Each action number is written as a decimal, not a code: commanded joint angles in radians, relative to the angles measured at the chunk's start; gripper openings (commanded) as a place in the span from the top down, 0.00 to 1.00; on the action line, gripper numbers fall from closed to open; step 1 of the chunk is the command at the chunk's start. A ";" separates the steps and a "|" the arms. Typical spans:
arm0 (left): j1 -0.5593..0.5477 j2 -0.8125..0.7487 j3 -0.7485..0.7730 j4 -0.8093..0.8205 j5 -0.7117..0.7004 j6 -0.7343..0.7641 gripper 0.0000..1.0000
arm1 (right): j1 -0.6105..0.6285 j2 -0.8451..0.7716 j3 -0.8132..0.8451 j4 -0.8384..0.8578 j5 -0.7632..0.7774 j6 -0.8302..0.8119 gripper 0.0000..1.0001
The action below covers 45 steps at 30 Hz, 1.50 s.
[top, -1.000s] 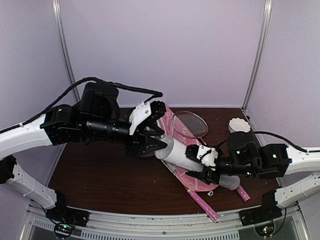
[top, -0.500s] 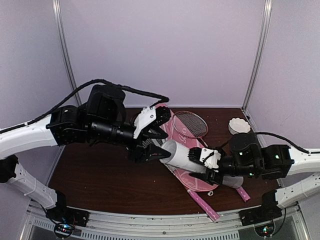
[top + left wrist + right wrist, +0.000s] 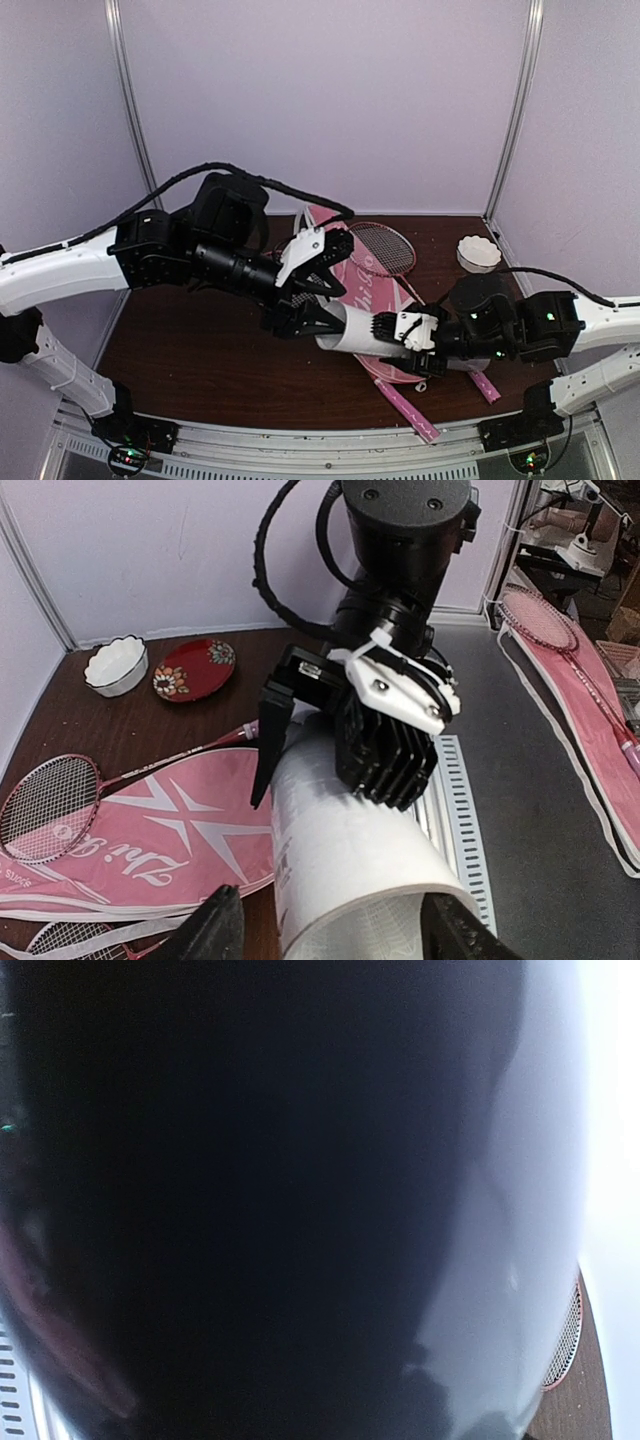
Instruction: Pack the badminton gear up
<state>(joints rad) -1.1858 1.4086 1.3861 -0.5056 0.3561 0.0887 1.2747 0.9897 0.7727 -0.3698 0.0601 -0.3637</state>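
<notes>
The tube (image 3: 340, 870) lies right between the left pincer's (image 3: 335, 932) jaws. Its open mouth points back toward that wrist and its long axis runs straight ahead, away from the fingers, to the right pincer (image 3: 415, 336). The left jaws stand apart, astride the rim. On one side a gap shows between finger and tube wall, so they do not look to be pressing on it.

Farther along the same axis, the right pincer is clamped across the tube's middle. Its own camera sees little but the tube's curved wall, close up. Below and to the side of the left pincer the cover (image 3: 150, 830) lies flat on the table.

The left arm is nearer the mouth, so I judge any loading would come from that end, while the right arm steadies the tube.

A second ago the tube was tipped up, with its mouth higher. Now it sits lower and flatter, and the left pincer has pushed in over the rim.
</notes>
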 commanded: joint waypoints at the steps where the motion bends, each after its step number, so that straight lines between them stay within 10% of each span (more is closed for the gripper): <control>1: 0.024 -0.001 0.003 0.014 -0.053 0.026 0.35 | 0.029 -0.004 0.075 0.234 -0.017 0.018 0.65; 15: 0.034 -0.344 -0.148 0.238 -0.313 -0.009 0.02 | -0.122 -0.033 0.087 0.295 -0.057 0.308 0.66; 27: 0.017 -0.191 -0.285 0.532 -0.221 -0.165 0.02 | -0.277 -0.020 0.033 0.920 -0.229 0.785 0.59; 45: 0.002 0.004 -0.200 0.622 -0.030 -0.269 0.24 | -0.279 0.138 -0.023 1.286 -0.340 0.908 0.56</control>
<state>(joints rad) -1.1778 1.3914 1.1553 0.0284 0.2562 -0.1375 0.9981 1.1225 0.7578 0.7727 -0.2562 0.5129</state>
